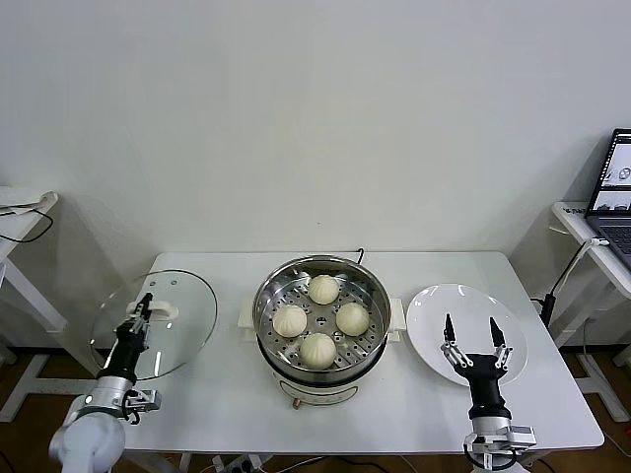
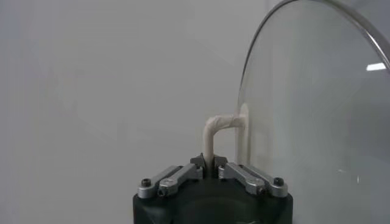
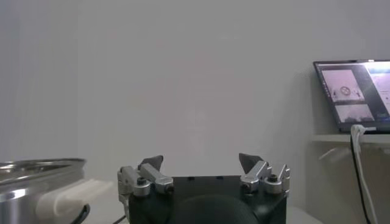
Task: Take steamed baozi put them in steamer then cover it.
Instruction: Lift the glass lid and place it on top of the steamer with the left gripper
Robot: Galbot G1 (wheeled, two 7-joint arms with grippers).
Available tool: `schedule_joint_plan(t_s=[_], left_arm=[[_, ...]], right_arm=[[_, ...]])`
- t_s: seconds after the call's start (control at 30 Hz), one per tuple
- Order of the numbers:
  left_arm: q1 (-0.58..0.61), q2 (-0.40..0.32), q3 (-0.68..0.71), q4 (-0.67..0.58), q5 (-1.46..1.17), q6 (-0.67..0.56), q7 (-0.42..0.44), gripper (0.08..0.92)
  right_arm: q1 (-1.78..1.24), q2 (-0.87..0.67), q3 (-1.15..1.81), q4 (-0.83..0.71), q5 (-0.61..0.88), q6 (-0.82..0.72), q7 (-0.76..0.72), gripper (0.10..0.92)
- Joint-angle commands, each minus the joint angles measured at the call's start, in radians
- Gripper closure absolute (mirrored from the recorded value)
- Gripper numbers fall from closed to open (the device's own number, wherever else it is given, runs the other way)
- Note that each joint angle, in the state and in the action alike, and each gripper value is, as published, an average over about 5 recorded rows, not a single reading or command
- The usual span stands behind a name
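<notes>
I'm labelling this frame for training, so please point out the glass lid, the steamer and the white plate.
glass lid (image 1: 182, 320): head view, on the clear glass pane.
steamer (image 1: 264, 301): head view, on its shiny steel rim.
white plate (image 1: 439, 310): head view, on a bare part of its surface.

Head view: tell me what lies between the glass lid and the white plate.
In the head view, the steamer with four baozi stands between the glass lid and the white plate.
</notes>
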Motion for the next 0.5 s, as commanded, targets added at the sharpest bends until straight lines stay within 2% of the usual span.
schedule_joint_plan(t_s=[0.03, 0.27, 0.5], left_arm=[[0.169, 0.084, 0.104, -0.496, -0.147, 0.345, 0.234, 0.813], [0.150, 0.135, 0.386, -0.608, -0.085, 0.567, 0.312, 0.813], [0.006, 0.165, 0.660, -0.613, 0.050, 0.716, 0.391, 0.813]], right_arm=[[0.000, -0.002, 0.004, 0.001, 0.003, 0.001, -0.002, 0.203], [0.005, -0.001, 0.016, -0.008, 0.007, 0.006, -0.005, 0.203], [0.009, 0.007, 0.036, -0.019, 0.005, 0.007, -0.007, 0.203]])
